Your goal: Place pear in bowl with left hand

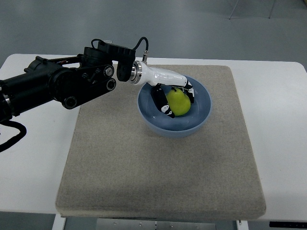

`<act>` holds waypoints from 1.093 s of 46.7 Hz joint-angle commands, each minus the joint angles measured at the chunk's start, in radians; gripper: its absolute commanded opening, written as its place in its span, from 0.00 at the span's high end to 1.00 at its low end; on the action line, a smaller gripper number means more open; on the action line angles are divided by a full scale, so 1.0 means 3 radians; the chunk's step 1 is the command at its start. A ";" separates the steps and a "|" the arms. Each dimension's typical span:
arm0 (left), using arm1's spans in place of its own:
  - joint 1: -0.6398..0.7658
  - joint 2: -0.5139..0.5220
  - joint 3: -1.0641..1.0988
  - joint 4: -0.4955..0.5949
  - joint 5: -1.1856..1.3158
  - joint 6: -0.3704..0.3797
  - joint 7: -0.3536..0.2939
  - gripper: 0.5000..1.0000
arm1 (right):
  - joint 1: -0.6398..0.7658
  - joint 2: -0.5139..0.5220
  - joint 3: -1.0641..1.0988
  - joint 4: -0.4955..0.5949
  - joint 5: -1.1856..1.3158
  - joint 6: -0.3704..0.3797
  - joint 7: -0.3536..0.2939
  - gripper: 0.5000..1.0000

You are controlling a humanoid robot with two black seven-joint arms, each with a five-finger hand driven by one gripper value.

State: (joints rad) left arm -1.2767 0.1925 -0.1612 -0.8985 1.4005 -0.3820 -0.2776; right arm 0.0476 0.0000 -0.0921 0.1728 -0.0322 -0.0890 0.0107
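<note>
In the top view, over a white table point(278, 96) covered by a beige mat point(158, 167), the left hand point(170, 93) was seen reaching in from the picture's left on a black arm point(57, 84) with a white wrist. A blue bowl point(204, 117) stood on the far half of the mat, and the hand was held inside it, its fingers point(159, 101) curled around a yellow-green pear point(178, 103). The pear was thus located within the bowl, low down and close to the floor of it, though whether it was resting there could not be told. The pear was judged to be firm, smooth-skinned and moderately light, liable to roll once released and to bruise if dropped; its broad belly was judged the best place to be gripped, as it appeared to be gripped here. The right hand was not seen in this view.
</note>
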 commanded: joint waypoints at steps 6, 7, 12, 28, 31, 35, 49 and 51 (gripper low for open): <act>0.0017 0.0003 -0.0005 -0.0012 -0.0041 0.0005 -0.0005 0.43 | 0.0000 0.0000 0.0000 0.0002 0.0000 0.0000 0.0000 0.15; 0.0012 0.0003 -0.0005 -0.0012 -0.0041 0.0005 0.0000 0.40 | 0.0000 0.0000 0.0000 -0.0003 0.0000 0.0000 0.0000 0.15; 0.0012 0.0003 -0.0010 -0.0022 -0.0046 0.0005 -0.0005 0.28 | 0.0000 0.0000 0.0000 0.0002 0.0000 0.0000 0.0000 0.15; 0.0012 0.0018 -0.0015 -0.0037 -0.0046 0.0005 -0.0005 0.23 | 0.0000 0.0000 0.0000 0.0002 0.0000 0.0000 0.0000 0.15; 0.0001 0.0023 -0.0051 -0.0052 -0.0051 0.0005 -0.0005 0.23 | 0.0000 0.0000 0.0000 0.0002 0.0000 0.0000 0.0000 0.15; -0.0024 0.0028 -0.0066 -0.0058 -0.0061 0.0005 -0.0005 0.20 | 0.0000 0.0000 0.0000 -0.0003 0.0000 0.0000 0.0000 0.15; -0.0075 0.0038 -0.0235 -0.0058 -0.0087 0.0016 -0.0005 0.16 | 0.0000 0.0000 0.0000 -0.0003 0.0000 0.0000 0.0000 0.15; -0.0085 0.0038 -0.0260 -0.0053 -0.0082 0.0021 -0.0005 0.16 | 0.0000 0.0000 0.0000 0.0002 0.0000 0.0000 0.0000 0.15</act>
State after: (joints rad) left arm -1.2982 0.2039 -0.2258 -0.9159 1.3727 -0.3773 -0.2791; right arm 0.0475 0.0000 -0.0920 0.1726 -0.0322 -0.0890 0.0107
